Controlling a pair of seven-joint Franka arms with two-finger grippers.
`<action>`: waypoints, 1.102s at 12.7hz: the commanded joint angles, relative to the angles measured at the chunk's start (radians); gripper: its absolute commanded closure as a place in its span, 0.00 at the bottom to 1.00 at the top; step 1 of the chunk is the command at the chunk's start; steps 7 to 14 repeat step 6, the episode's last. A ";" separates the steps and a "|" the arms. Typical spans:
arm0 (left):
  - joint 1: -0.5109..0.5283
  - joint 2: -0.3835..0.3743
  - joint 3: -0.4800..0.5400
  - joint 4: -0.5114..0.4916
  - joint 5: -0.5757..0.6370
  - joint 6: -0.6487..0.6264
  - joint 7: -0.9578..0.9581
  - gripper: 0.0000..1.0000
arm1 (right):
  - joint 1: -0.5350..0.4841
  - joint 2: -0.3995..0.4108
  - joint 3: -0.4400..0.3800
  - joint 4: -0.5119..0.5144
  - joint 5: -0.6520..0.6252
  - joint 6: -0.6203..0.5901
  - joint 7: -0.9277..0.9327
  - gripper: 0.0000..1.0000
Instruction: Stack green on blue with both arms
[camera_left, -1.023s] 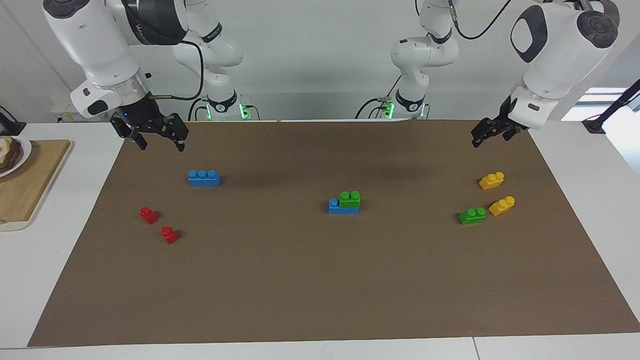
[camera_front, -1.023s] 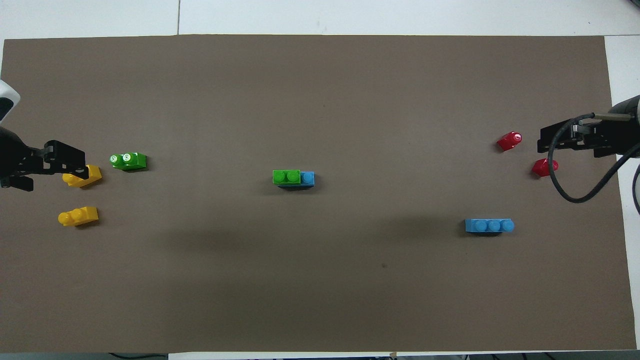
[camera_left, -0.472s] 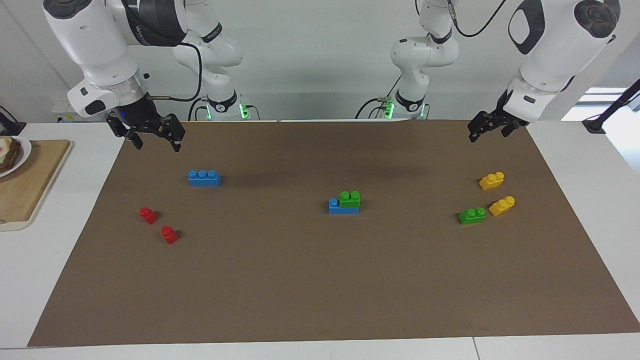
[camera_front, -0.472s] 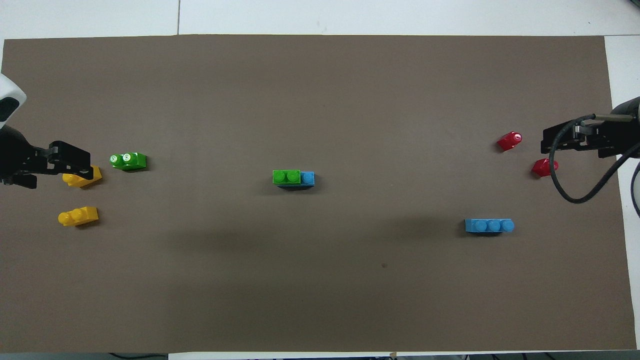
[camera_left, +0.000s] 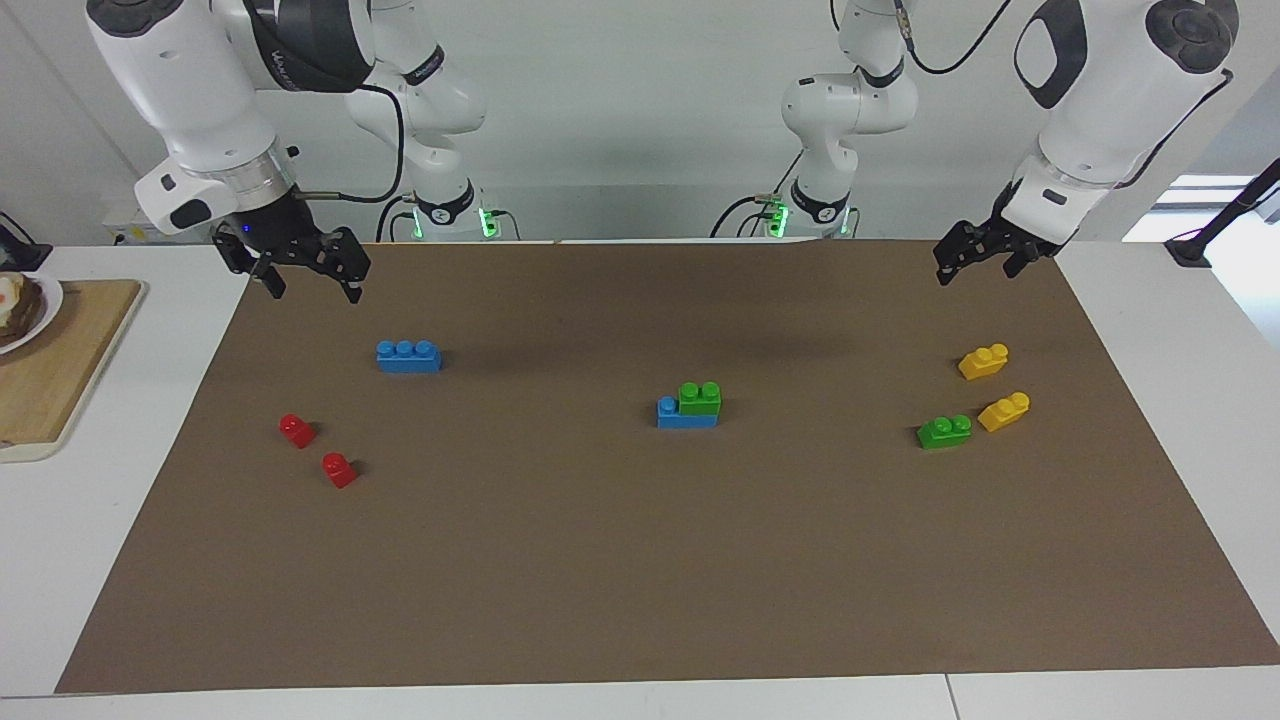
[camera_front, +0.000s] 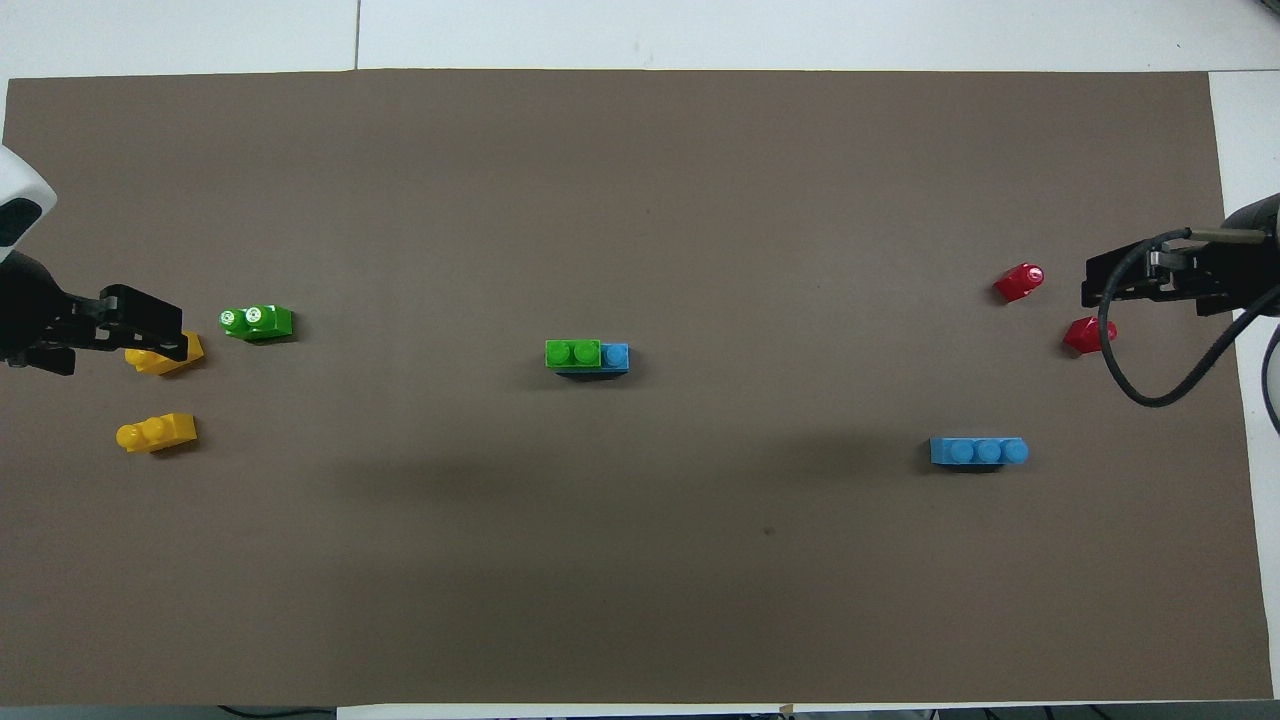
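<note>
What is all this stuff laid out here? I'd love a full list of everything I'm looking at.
Mat: one, brown, covering most of the white table.
Stacked pair: green brick on blue brick, mid-mat.
Loose blue brick: one, three studs, toward the right arm's end.
Red bricks: two, farther from the robots than the loose blue brick.
Loose green brick: one, toward the left arm's end.
Yellow bricks: two, beside the loose green brick.
Wooden board: one, off the mat at the right arm's end; a plate on it.
Right gripper: black, open, raised over one end of the mat.
Left gripper: black, open, raised over the mat's other end.
</note>
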 joint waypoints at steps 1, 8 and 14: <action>-0.024 0.000 0.010 0.001 0.010 0.017 0.011 0.00 | -0.018 -0.009 0.012 0.002 -0.017 -0.022 -0.024 0.01; -0.025 0.003 0.010 0.008 0.008 0.019 0.002 0.00 | -0.016 -0.011 0.012 0.000 -0.015 -0.021 -0.023 0.00; -0.025 0.003 0.010 0.008 0.008 0.019 0.002 0.00 | -0.016 -0.011 0.012 0.000 -0.015 -0.021 -0.023 0.00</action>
